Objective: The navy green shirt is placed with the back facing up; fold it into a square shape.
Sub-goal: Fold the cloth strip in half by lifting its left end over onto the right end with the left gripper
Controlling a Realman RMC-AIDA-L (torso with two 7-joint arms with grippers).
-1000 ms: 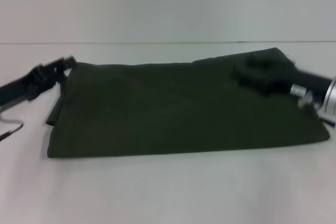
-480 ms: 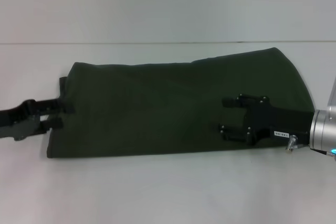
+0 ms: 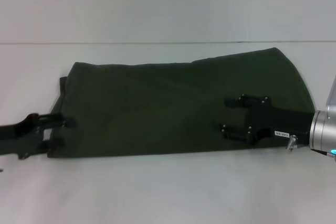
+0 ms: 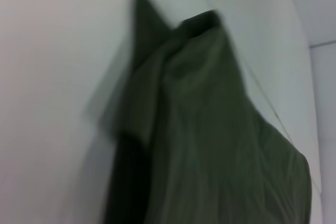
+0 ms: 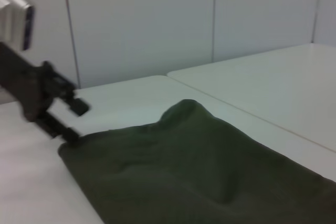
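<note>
The navy green shirt (image 3: pixel 168 103) lies flat on the white table as a long folded band running left to right. My left gripper (image 3: pixel 56 132) is open at the band's near left corner, its fingertips level with the cloth edge. My right gripper (image 3: pixel 229 115) hovers open over the right part of the shirt, with nothing between its fingers. The left wrist view shows the shirt (image 4: pixel 210 129) close up, with a pointed corner of cloth. From the right wrist I see the shirt (image 5: pixel 199 166) spread out and the left gripper (image 5: pixel 72 120) at its far corner.
The white table (image 3: pixel 157 192) has bare surface in front of and behind the shirt. Its far edge (image 3: pixel 157 42) meets a second white table surface. The second white table surface (image 5: pixel 273 87) lies beyond a seam in the right wrist view.
My left gripper came from the shirt's far left corner to its near left corner. My right gripper left the far right corner, settled over the right part, then hardly moved.
</note>
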